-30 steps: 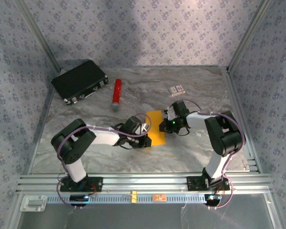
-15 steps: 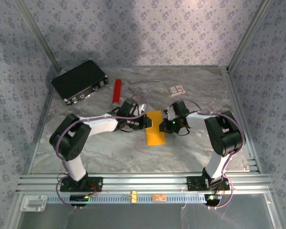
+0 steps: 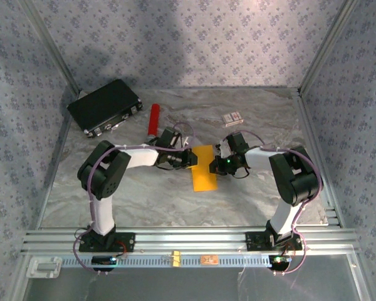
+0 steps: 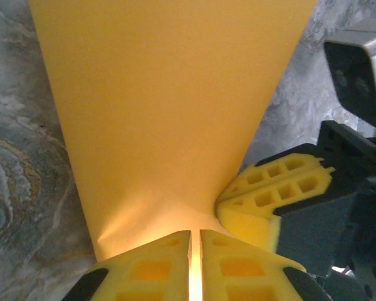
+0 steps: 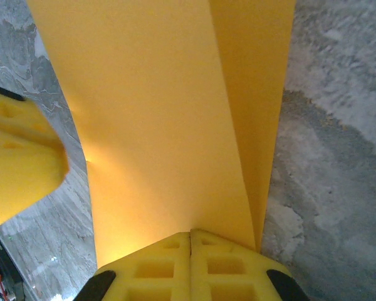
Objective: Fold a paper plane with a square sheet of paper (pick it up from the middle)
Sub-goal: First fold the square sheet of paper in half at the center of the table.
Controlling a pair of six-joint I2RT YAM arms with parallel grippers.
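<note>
Left hand [image 4: 195, 251], yellow gridded foam, slightly open over edge of thin matte orange-yellow paper sheet [image 4: 169, 106]. Right hand [image 5: 190, 248] pressed together on opposite edge. Sheet unmarked, folded into narrow rectangle with overlapping flap, centre of top view between hands, over grey marbled bench [image 3: 144, 194]. Small white-and-red box [image 3: 232, 117], upper right: print unreadable.

Soft, even light fills the overhead view. A paler patch brightens the patterned back wall [image 3: 194, 37], and the arms cast only faint, diffuse shadows on the grey marbled table [image 3: 150, 200]. In both wrist views the thin orange-yellow sheet of paper [image 4: 169, 106] [image 5: 150, 113] glows brightest, translucent, near the bottom edge. A yellow foam pad [image 5: 19, 160] of the left tool [image 4: 195, 235] is blurred at the right wrist view's left edge.
</note>
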